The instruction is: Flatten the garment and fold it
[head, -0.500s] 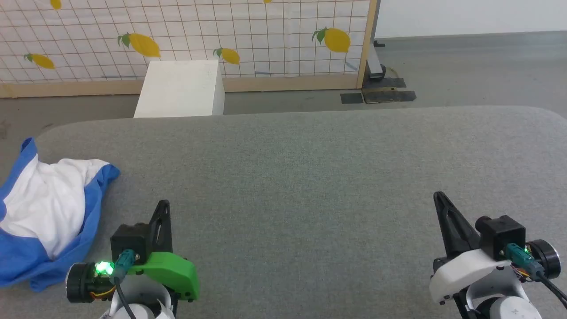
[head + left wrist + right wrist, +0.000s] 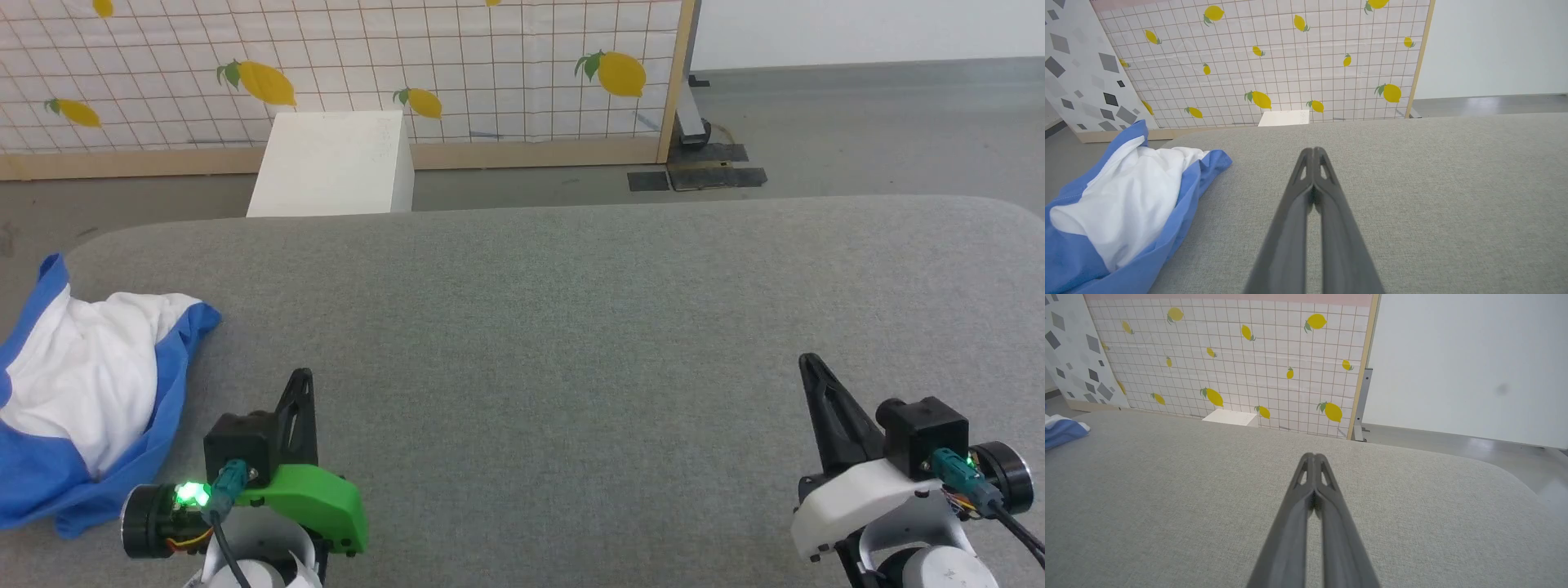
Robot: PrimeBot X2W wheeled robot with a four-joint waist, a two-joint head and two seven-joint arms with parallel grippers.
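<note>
The garment [image 2: 90,392] lies crumpled at the left end of the grey table [image 2: 571,327], white in the middle with blue cloth around it; part of it runs past the picture's left edge. In the left wrist view the garment [image 2: 1126,204] lies to the left of the fingers. My left gripper [image 2: 302,377] rests at the lower left, shut and empty, a short way right of the garment. My right gripper [image 2: 808,361] sits at the lower right, shut and empty, far from the cloth. The right wrist view catches a blue corner of the garment [image 2: 1063,430] at its left edge.
A white box [image 2: 335,163] stands on the floor behind the table's far edge. Behind it is a tiled panel with lemon prints [image 2: 343,65], framed in wood. Grey floor and a metal stand foot [image 2: 702,155] lie at the back right.
</note>
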